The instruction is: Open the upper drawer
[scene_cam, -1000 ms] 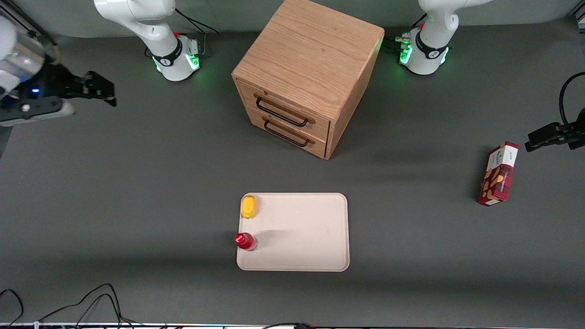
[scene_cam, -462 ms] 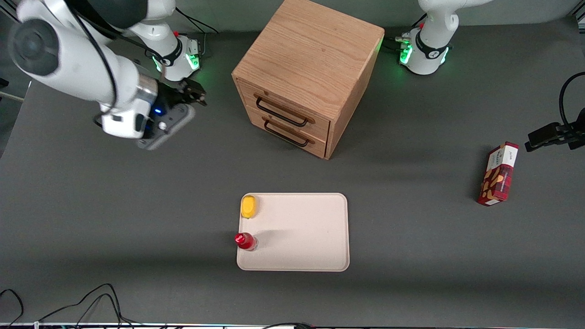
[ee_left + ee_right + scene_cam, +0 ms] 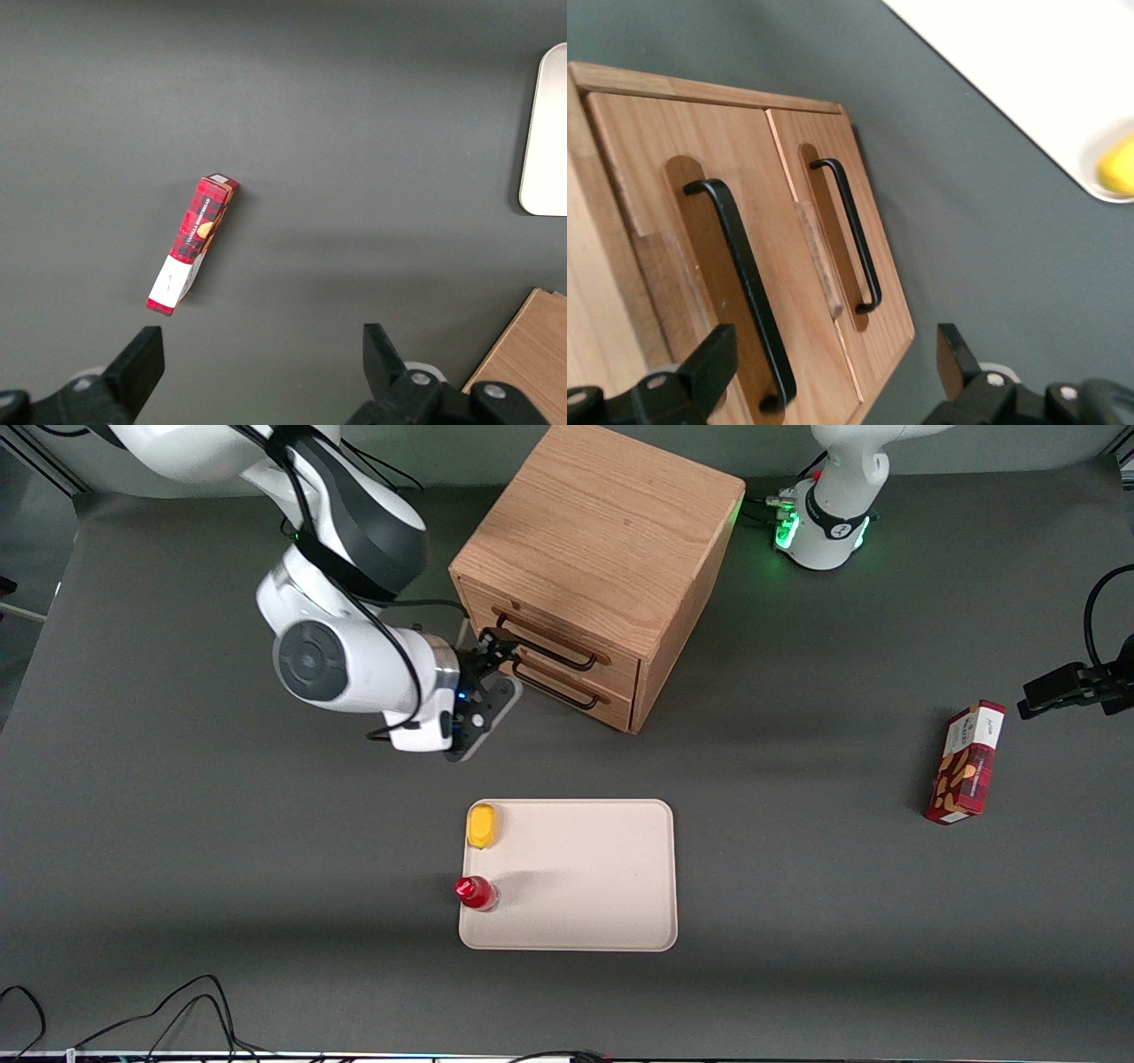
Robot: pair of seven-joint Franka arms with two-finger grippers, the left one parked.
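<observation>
Front view: the gripper hovers just in front of the oak cabinet, at one end of the closed upper drawer, apparently not yet touching its black handle; wrist camera shows the jaws spread apart.

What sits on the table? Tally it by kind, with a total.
Cabinet: 1
Tray: 1
Bottle: 1
Yellow item: 1
Red box: 1
Total: 5
Claw, open, in front of the upper drawer, not counted.
</observation>
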